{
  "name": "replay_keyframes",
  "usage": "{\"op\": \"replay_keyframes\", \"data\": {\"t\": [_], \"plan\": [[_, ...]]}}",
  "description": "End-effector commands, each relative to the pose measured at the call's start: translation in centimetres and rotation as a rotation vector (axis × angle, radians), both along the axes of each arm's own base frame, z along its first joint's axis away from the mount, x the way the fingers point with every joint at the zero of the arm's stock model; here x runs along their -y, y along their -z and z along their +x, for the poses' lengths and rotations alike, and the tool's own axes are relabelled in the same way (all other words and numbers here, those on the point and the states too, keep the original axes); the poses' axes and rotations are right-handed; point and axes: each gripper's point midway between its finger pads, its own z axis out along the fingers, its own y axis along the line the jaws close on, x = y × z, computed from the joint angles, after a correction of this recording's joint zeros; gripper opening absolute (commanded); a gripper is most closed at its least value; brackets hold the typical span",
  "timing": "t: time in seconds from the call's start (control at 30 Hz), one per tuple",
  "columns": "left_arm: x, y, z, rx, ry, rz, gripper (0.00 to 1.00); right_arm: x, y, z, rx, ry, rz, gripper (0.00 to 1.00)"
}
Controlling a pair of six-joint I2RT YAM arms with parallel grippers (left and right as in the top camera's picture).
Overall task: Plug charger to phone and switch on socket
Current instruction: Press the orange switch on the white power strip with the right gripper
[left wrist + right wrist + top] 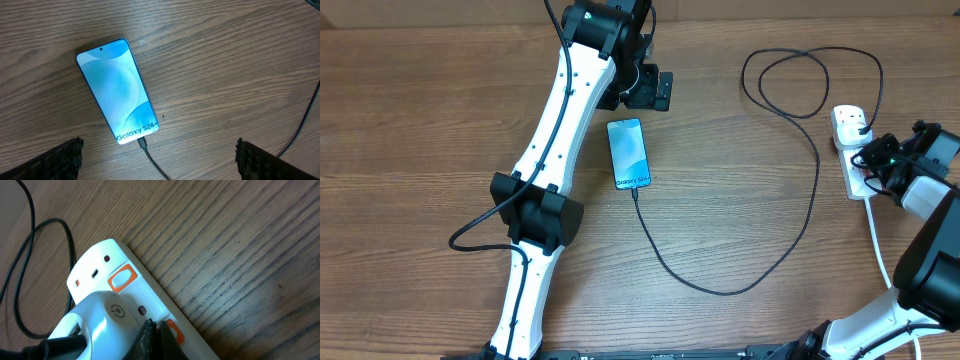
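The phone [629,153] lies on the table with its blue-and-white screen lit, also in the left wrist view [118,90]. The charger cable [790,235] has its tip plugged into the phone's near end [143,143] and loops right toward the socket. The socket [851,150], a white power strip, lies at the right edge. In the right wrist view [125,295] a white adapter sits in it beside orange-red switches [122,278]. My left gripper [159,157] is open and empty, hovering by the phone. My right gripper [157,330] is shut, its tips touching the strip beside one switch [175,330].
The thick white cord [876,240] runs from the socket toward the table's near right. The left arm [560,130] stretches across the left of the table. The cable forms a loop [810,80] at the back right.
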Motion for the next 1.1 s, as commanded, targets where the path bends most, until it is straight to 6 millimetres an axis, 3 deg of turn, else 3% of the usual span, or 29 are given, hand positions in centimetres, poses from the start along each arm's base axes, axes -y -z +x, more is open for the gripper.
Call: {"op": "replay_keyframes", "data": {"t": [0.0, 1.07], "plan": [[0.0, -1.3, 0.3, 0.043, 0.002, -0.007, 1.00, -5.3, 1.6, 0.4, -0.030, -0.143, 0.100, 0.04], [0.0, -1.3, 0.3, 0.042, -0.007, -0.008, 1.00, -11.8, 2.6, -0.5, -0.103, -0.338, 0.177, 0.04]]}}
